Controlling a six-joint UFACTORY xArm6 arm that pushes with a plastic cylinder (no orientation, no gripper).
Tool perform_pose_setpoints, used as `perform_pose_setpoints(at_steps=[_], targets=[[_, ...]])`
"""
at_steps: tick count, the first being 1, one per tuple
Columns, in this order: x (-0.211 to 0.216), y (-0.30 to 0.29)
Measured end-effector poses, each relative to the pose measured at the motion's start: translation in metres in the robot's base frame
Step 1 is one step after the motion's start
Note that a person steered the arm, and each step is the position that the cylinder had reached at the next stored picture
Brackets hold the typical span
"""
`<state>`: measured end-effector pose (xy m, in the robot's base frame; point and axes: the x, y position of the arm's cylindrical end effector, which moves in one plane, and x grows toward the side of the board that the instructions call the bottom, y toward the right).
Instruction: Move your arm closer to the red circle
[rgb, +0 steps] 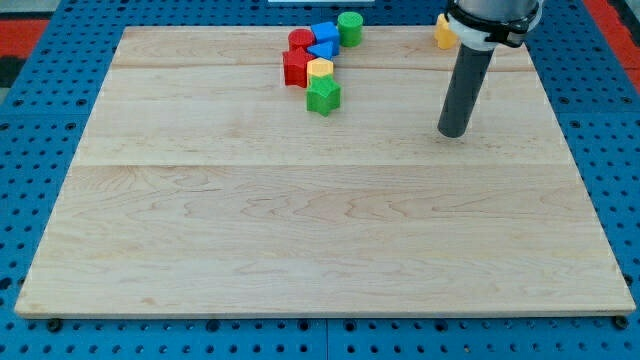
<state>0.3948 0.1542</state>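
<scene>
The red circle (301, 40) sits near the view's top centre, at the top left of a tight cluster of blocks. Touching or close by it are a red block (296, 68), a blue block (325, 32), a second blue block (323, 49), a yellow block (320, 69), a green star-like block (323, 95) and a green circle (349, 26). My tip (453, 132) rests on the board well to the right of the cluster and lower, apart from every block.
A yellow block (443, 31) lies at the view's top right, partly hidden behind my rod. The wooden board (300, 230) is ringed by a blue perforated table.
</scene>
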Motion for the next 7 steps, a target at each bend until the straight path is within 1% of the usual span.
perform_pose_setpoints(at_steps=[1,2,3,4,6,7], targets=[[0.0,0.0],[0.019,0.0],[0.023,-0.002],[0.027,-0.037],[0.028,-0.194],[-0.024,-0.284]])
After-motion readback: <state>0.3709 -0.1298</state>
